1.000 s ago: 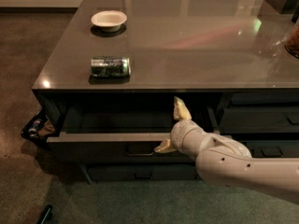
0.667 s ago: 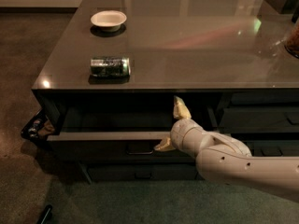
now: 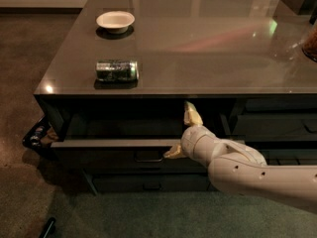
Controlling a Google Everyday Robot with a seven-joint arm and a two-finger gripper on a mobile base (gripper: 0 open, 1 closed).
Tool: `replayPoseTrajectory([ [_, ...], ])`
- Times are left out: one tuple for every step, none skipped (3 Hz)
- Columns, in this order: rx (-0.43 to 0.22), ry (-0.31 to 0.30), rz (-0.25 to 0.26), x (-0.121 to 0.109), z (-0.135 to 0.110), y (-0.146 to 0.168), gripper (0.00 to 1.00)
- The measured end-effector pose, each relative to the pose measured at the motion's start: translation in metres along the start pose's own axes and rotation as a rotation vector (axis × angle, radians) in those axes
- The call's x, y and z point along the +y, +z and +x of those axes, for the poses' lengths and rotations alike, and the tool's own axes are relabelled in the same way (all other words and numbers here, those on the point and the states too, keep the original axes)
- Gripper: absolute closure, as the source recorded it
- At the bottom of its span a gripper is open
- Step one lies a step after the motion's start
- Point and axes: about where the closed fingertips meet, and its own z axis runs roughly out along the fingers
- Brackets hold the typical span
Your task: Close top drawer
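Note:
The top drawer (image 3: 109,144) of the dark cabinet stands pulled out a short way, its front edge a pale strip below the counter top. Its small dark pull handle (image 3: 148,156) sits in the middle of the front. My gripper (image 3: 182,133) is at the drawer's right part, with one finger (image 3: 192,115) up inside the drawer opening and the other (image 3: 174,151) down against the drawer front, right of the handle. The fingers are spread apart and hold nothing. My white arm (image 3: 247,170) comes in from the lower right.
A green can (image 3: 117,70) lies on its side on the glossy counter (image 3: 208,43), with a white bowl (image 3: 115,20) behind it. Lower drawer fronts (image 3: 148,183) sit beneath. Narrower drawers (image 3: 277,125) are at the right. A basket of items (image 3: 35,135) is on the floor at the left.

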Motion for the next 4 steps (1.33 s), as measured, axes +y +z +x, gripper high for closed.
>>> replayPoseTrajectory([
  [-0.01,-0.004,0.003,-0.004,0.001,0.006,0.0],
  [-0.019,-0.009,0.003,-0.009,0.002,0.014,0.0],
  [-0.034,-0.039,0.001,-0.017,0.003,0.025,0.0],
  [-0.041,-0.04,0.004,-0.018,0.002,0.029,0.0],
])
